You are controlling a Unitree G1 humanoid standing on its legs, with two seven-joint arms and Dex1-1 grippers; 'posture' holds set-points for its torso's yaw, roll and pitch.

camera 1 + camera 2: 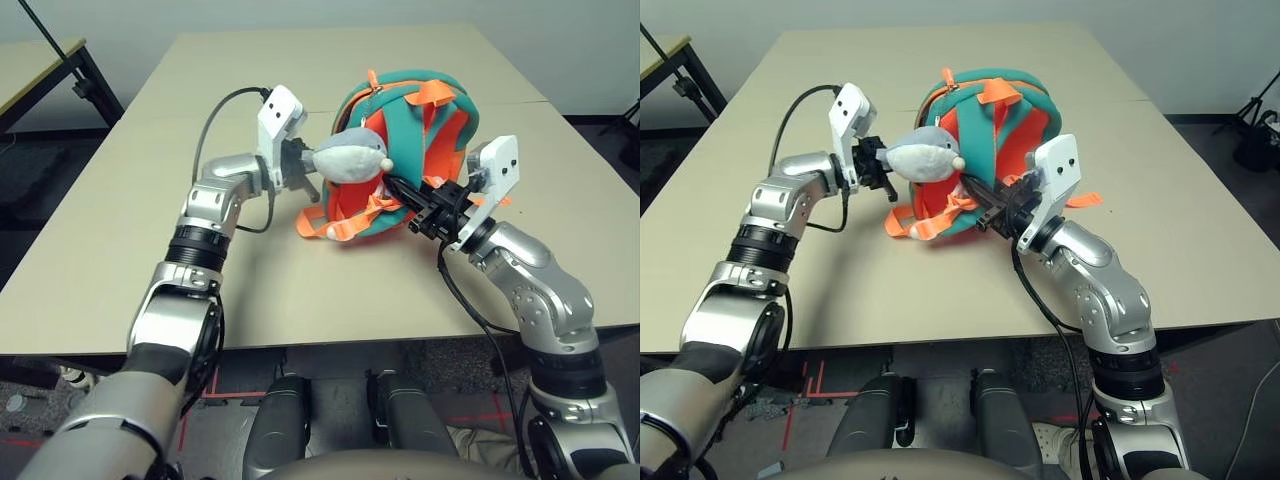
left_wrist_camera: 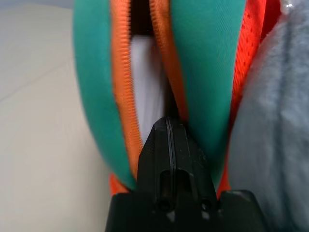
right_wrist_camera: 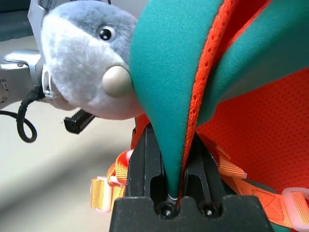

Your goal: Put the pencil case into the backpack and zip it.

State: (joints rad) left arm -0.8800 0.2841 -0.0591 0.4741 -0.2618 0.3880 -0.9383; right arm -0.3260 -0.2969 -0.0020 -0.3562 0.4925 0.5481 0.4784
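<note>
The orange and teal backpack [image 1: 405,125] stands upright at the middle of the table, with its grey plush shark [image 1: 350,155] hanging on the left side. My left gripper [image 2: 167,128] is shut, its tip at the orange zipper of an open slit. The white pencil case [image 2: 147,82] shows inside that slit. In the head views the left gripper [image 1: 303,165] sits just left of the shark. My right gripper [image 3: 171,145] is shut on a teal strap [image 3: 164,72] of the backpack, at the bag's front right [image 1: 408,197].
Loose orange webbing straps [image 1: 335,225] lie on the beige table [image 1: 120,230] in front of the bag. A seam to a second tabletop [image 1: 560,103] runs behind the backpack. A separate table [image 1: 35,60] stands at the far left.
</note>
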